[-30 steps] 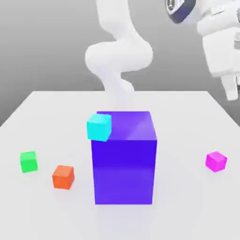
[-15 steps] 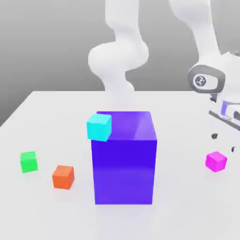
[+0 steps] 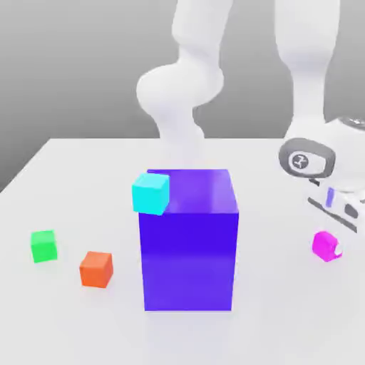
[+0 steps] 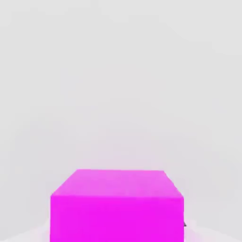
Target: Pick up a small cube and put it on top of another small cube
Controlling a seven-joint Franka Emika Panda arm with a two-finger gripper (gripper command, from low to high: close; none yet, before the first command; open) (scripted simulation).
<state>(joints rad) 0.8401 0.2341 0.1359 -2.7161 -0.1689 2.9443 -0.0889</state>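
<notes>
Magenta fills the jaws now! The small pink cube [image 3: 325, 246] sits low at the exterior view's right, and the gripper [image 3: 331, 244] has come down onto it: half a second ago the hand was higher, with the cube in full sight beneath; now a pale fingertip cuts across its side. And the claw has closed, pinching that cube, its faces square between the fingers in the hand view. That looks like the right pick, and the grasp step seems just made. No lift to be seen, mind you: the cube looks to be where it was, down on the white table [image 3: 278, 314]. The target, the bright green cube [image 3: 43, 246], hasn't budged, well apart at the exterior view's left, its top bare and ready. So the stack is still all to play for! Next, I'd say, straight up, then a long carry across, high enough to clear the big blue-purple block [image 3: 189, 260] and the cyan cube [image 3: 150, 194] perched at its edge. Watch the orange cube [image 3: 95, 270] near the green one, too; a low, sloppy approach could clip it.
</notes>
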